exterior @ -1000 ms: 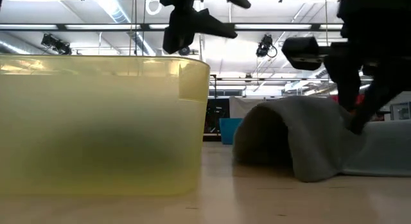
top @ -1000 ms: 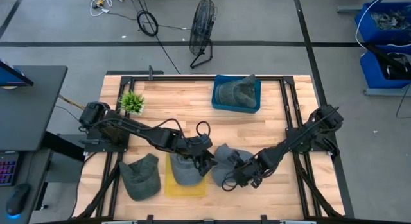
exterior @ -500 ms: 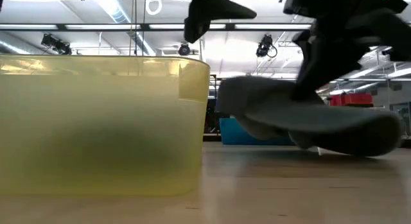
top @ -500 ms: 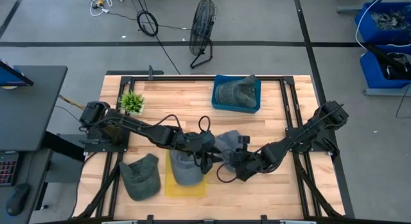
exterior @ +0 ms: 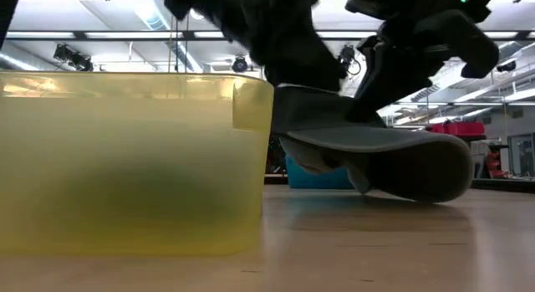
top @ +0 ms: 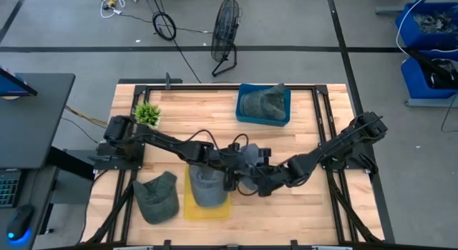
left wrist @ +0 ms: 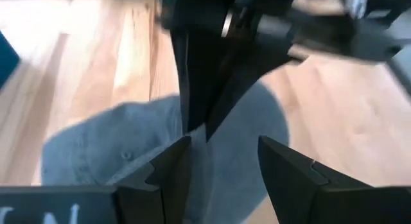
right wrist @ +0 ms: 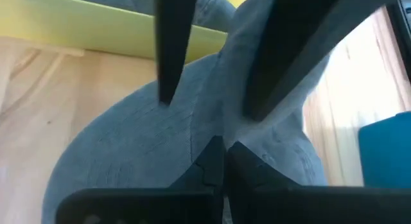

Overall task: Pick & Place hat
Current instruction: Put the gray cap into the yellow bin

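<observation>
Meanwhile, right end effector point(top: 259, 184) pinches grey hat point(top: 247, 162) aloft — left end effector point(top: 235, 172) spread open beside it.

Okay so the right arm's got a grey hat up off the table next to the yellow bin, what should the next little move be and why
Probably hold it about where it is while the left gripper moves in. The right gripper is shut on the grey hat, which hangs off the wood just beside the bin wall, not yet over it. The left gripper is open right above the hat, perhaps ready to take it.

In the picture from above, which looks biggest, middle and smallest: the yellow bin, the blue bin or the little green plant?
Largest to smallest in the high view:
1. Blue bin and yellow bin: they look alike, and a hat and the arms hide part of the yellow one, so no ranking.
2. Green plant: clearly smallest.
</observation>
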`<state>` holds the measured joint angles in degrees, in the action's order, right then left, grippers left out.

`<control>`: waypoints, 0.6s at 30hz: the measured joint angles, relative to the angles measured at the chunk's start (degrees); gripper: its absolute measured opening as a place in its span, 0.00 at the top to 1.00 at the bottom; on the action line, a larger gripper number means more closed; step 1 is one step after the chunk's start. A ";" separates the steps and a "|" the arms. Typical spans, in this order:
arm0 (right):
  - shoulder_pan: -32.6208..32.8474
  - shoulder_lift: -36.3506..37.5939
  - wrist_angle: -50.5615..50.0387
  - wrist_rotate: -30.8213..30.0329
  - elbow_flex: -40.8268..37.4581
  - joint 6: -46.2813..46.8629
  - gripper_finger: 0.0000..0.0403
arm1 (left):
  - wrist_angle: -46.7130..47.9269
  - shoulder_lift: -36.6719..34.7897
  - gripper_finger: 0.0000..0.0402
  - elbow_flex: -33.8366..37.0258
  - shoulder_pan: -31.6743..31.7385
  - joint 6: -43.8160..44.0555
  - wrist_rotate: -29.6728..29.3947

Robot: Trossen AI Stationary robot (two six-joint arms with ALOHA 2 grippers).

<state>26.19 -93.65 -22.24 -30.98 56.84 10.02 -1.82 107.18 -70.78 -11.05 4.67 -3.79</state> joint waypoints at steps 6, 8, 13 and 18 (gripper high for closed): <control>-0.63 -0.02 -0.19 1.32 0.00 -1.19 0.99 | -0.36 2.60 0.57 0.00 0.41 -0.02 -3.26; -0.58 -0.03 -0.14 1.68 0.00 -2.21 0.99 | -0.84 2.60 0.58 0.00 0.86 -0.25 -4.23; -0.60 -0.02 -0.19 2.09 0.00 -2.50 0.99 | -5.04 2.16 0.62 -0.03 1.31 -0.98 -4.77; -0.58 -0.02 -0.20 2.20 0.00 -3.48 0.99 | -5.22 2.12 0.65 -0.90 1.18 -2.78 -3.82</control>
<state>25.61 -93.67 -22.44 -28.78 56.84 6.54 -7.04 109.30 -71.68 -9.87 1.88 -7.61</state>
